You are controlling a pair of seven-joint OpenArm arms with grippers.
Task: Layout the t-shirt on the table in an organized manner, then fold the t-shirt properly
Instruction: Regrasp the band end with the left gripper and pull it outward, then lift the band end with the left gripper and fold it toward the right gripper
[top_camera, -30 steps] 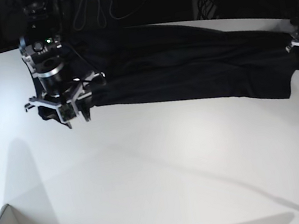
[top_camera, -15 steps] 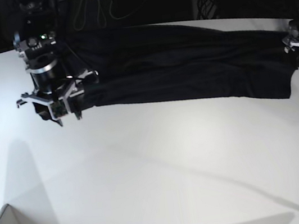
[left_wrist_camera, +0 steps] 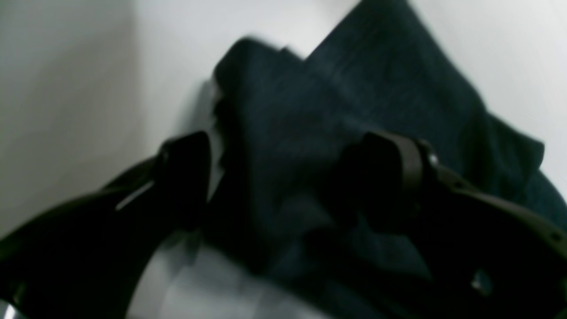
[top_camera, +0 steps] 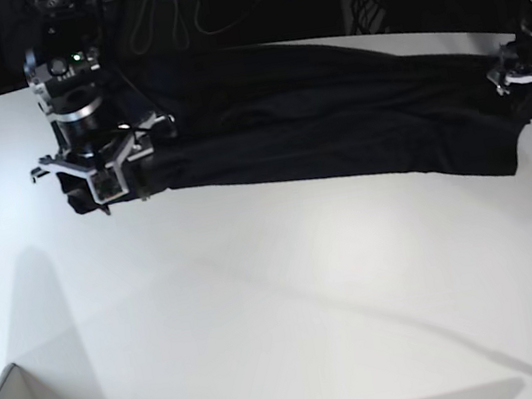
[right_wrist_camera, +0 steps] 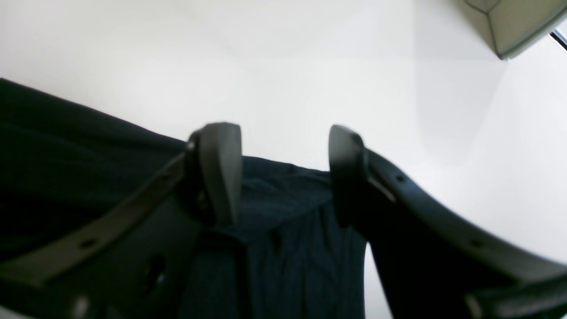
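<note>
Your plain black short-sleeved t-shirt of soft thin fabric lies as a long narrow band across the far side of the large smooth white desk, its long axis running side to side between the two arms. The right gripper hangs over one end with its fingers spread apart and nothing pinched, cloth just beneath them. The left gripper sits over the opposite end, fingers wide, a bunched corner between them but not clamped. Each arm is nearest its own end, so either end is within reach for your next fold.
</note>
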